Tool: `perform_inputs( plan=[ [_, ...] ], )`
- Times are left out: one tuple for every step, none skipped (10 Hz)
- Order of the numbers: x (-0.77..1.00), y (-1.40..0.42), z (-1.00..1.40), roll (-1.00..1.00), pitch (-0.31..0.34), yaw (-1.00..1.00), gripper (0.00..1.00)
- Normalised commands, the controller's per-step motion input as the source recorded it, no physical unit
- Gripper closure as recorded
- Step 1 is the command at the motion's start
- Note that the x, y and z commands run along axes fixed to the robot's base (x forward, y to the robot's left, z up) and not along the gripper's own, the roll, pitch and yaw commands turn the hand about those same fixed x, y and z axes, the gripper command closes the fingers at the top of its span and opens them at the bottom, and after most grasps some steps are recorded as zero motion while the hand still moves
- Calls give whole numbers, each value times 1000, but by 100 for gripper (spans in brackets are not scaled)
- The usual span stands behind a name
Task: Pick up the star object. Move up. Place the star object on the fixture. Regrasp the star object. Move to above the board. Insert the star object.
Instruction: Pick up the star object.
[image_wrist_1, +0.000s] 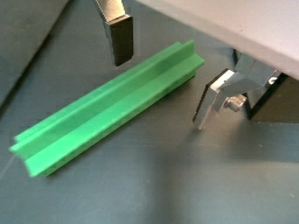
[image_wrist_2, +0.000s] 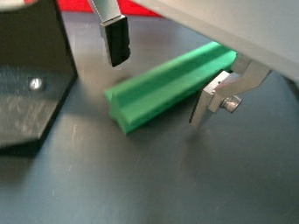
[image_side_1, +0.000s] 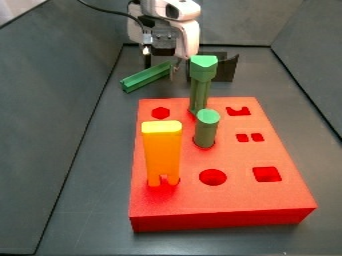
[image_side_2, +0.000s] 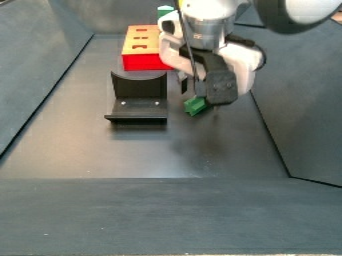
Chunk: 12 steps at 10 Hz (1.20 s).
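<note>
Standing nearest in a side view, an orange-yellow block (image_side_1: 162, 152) rises from the front left of the board (image_side_1: 214, 190), a red slab with round, square and hexagonal holes. Behind it on the board stand a short green cylinder (image_side_1: 207, 128) and a taller green hexagon-topped peg (image_side_1: 202, 82).

Beyond the board, the star object (image_side_1: 148, 77) lies flat on the dark floor, angled away from the slab. The fixture (image_side_1: 227, 66) sits just behind the tall peg, close to the far wall.

The gripper (image_side_1: 163, 48) hangs over the far end of the star object. In both wrist views the fingers are spread, one on each side of the green bar (image_wrist_1: 111, 107), with visible gaps; the dark pad (image_wrist_1: 121, 44) and the silver plate (image_wrist_1: 214, 98) do not touch it. Gripper (image_wrist_2: 158, 79) straddles the bar's end; the fixture (image_wrist_2: 30, 79) shows beside it. In a side view, the gripper (image_side_2: 201, 85) hides most of the bar (image_side_2: 194, 106).
</note>
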Motion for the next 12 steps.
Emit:
perform_inputs(
  plan=[
    [151,69,-80,119,67,-49,0],
    [0,0,0,44,0,0,0],
    [0,0,0,0,0,0,0],
    [0,0,0,0,0,0,100],
    [0,0,0,0,0,0,100],
    [0,0,0,0,0,0,100],
    [0,0,0,0,0,0,100],
    [0,0,0,0,0,0,100],
    [0,0,0,0,0,0,100],
    [0,0,0,0,0,0,100],
    [0,0,0,0,0,0,100],
    [0,0,0,0,0,0,100]
  ],
)
